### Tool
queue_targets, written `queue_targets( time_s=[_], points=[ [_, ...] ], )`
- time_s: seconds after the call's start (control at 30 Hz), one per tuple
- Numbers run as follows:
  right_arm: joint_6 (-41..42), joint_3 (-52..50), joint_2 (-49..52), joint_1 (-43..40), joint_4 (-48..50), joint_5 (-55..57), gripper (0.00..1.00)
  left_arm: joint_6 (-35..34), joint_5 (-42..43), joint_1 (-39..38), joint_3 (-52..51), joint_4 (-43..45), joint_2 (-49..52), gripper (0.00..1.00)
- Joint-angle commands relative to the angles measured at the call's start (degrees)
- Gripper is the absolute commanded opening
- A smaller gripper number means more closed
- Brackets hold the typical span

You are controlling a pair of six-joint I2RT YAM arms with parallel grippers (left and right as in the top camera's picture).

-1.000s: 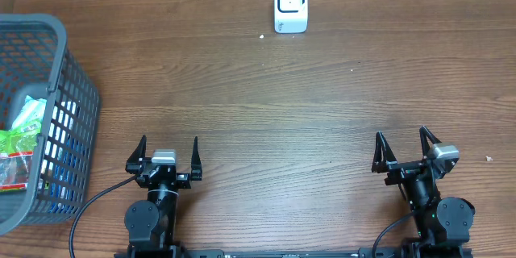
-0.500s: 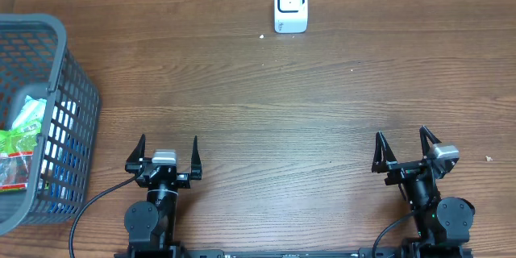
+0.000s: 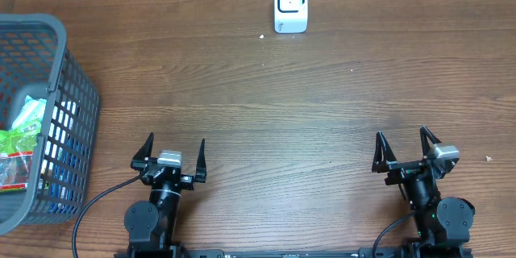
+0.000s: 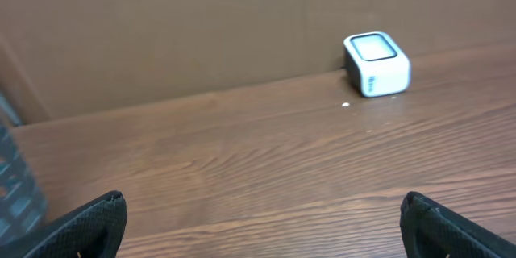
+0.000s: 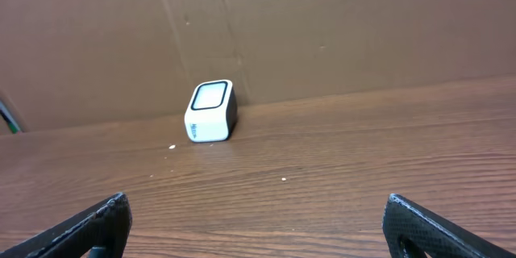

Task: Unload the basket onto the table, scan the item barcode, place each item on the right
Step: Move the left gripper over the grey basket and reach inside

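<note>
A dark brown wooden table with visible grain ran back to a plain brown cardboard wall, creased vertically, under soft even light.

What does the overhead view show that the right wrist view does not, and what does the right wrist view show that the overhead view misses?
Only the overhead view shows the grey basket with packets inside, at the table's left edge, and the left gripper, open. Only the right wrist view shows the higher part of the brown wall behind the white scanner. Both show that scanner, the wooden table and the open right gripper.
</note>
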Motion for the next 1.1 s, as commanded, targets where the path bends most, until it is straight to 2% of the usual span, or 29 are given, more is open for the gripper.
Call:
queue_targets(
  time_s=[0.0, 0.23, 0.6, 0.83, 1.0, 1.07],
  points=[
    [-0.3, -0.6, -0.7, 0.2, 0.7, 2.3, 1.00, 0.9, 4.8, 0.3, 0.2, 0.9, -0.7, 1.00],
    [-0.2, 0.2, -0.7, 0.2, 2.5, 2.2, 1.00, 0.8, 4.7, 0.3, 4.7, 0.4, -0.5, 1.00],
    [-0.1, 9.4, -0.5, 0.2, 1.7, 1.8, 1.00, -0.1, 5.1, 0.3, 15.4, -3.9, 6.2, 1.00],
    [0.0, 16.4, 5.5, 0.2, 1.0, 1.8, 1.00, 0.0, 6.3, 0.3, 28.5, -9.4, 19.0, 1.00],
    [-0.1, 25.1, 16.0, 0.2, -1.4, 1.6, 1.00, 0.0, 8.0, 0.3, 42.1, -17.0, 31.0, 1.00],
    [-0.1, 33.0, 24.2, 0.2, -6.5, 1.6, 1.00, 0.0, 8.1, 0.3, 52.5, -24.6, 39.4, 1.00]
  ],
)
